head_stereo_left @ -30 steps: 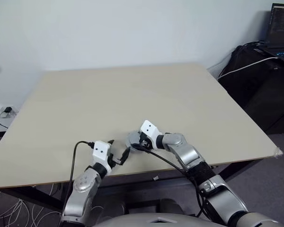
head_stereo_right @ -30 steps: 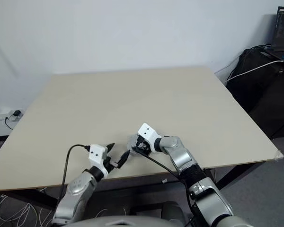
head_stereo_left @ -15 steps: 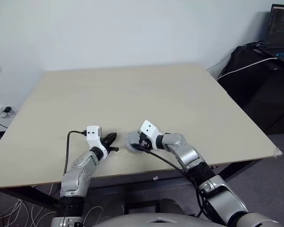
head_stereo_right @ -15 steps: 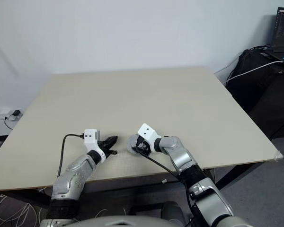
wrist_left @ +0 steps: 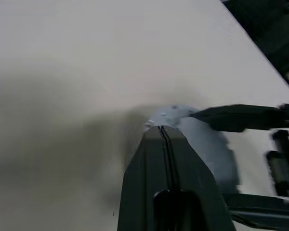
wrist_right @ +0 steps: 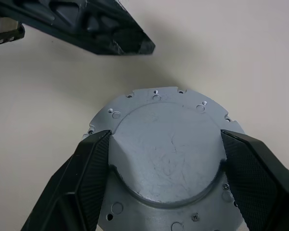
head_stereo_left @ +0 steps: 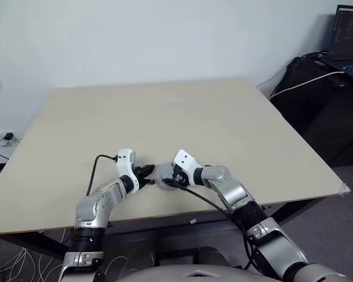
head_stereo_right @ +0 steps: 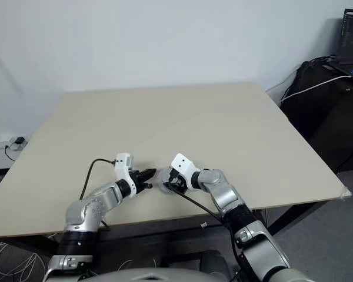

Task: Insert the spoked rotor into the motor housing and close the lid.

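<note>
Gripping, right gripper (wrist_right: 166,159): its two black fingers (wrist_right: 86,178) straddle the closed motor housing (wrist_right: 166,154), pressed against opposite sides of its smooth grey raised lid (wrist_right: 168,144).
Left gripper (head_stereo_left: 148,171): clenched, holding nothing, tip just beside the housing's rim on the side away from the right gripper; contact cannot be told.
Housing contents: shut, inside hidden.
Near edge: both grippers work close to the table's front edge (head_stereo_left: 165,216).
Open room: bare beige table (head_stereo_left: 165,117) stretches well beyond both grippers.
Room: pale wall behind; dark bags (head_stereo_left: 317,88) and a laptop (head_stereo_left: 348,35) beyond the table's right side.
</note>
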`<move>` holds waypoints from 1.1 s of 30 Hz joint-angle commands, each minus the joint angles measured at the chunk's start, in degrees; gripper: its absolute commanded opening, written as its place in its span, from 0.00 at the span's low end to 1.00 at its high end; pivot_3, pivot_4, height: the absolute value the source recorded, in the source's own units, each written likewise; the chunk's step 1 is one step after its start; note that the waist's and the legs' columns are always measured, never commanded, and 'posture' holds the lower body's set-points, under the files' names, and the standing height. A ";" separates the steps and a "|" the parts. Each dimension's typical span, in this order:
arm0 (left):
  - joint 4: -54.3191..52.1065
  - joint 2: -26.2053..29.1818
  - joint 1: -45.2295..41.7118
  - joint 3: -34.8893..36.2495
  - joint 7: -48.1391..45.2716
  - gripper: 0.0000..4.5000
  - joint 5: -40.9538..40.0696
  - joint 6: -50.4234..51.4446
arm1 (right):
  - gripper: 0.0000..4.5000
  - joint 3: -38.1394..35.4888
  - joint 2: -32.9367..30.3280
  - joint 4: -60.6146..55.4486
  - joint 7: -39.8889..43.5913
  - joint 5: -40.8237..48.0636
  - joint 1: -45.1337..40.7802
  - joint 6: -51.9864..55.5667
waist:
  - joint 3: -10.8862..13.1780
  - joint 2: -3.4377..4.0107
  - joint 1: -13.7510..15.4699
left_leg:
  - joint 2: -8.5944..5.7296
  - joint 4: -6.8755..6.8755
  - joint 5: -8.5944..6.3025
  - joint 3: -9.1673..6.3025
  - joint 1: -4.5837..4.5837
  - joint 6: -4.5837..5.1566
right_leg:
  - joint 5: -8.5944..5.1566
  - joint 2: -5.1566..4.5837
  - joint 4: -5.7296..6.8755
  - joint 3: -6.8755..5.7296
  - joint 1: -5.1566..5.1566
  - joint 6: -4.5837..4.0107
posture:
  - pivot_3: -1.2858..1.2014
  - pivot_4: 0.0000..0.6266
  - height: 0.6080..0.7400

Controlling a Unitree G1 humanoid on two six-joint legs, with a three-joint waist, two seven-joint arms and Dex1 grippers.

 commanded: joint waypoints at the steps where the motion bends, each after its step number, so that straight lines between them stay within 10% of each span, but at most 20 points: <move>1: -0.96 0.95 -1.90 -1.39 -1.72 0.00 -1.33 3.32 | 0.72 1.22 -0.63 1.46 -0.18 -1.54 0.71 1.76 | 0.00 0.00 -0.04 | 0.00 0.00 0.00 0.00 0.00 0.00 | 0.00 0.00 0.00 0.00 0.00 0.00 | 0.52 0.00 1.00; 33: 4.67 0.75 -5.08 -4.65 3.30 0.00 2.79 9.94 | 0.72 1.87 -0.68 0.61 -0.37 -1.36 1.18 2.34 | -0.05 -0.08 -0.21 | 0.00 -0.12 -0.07 -0.05 0.31 -0.17 | -0.06 -0.01 -0.07 -0.01 0.29 -0.01 | 0.52 0.00 1.00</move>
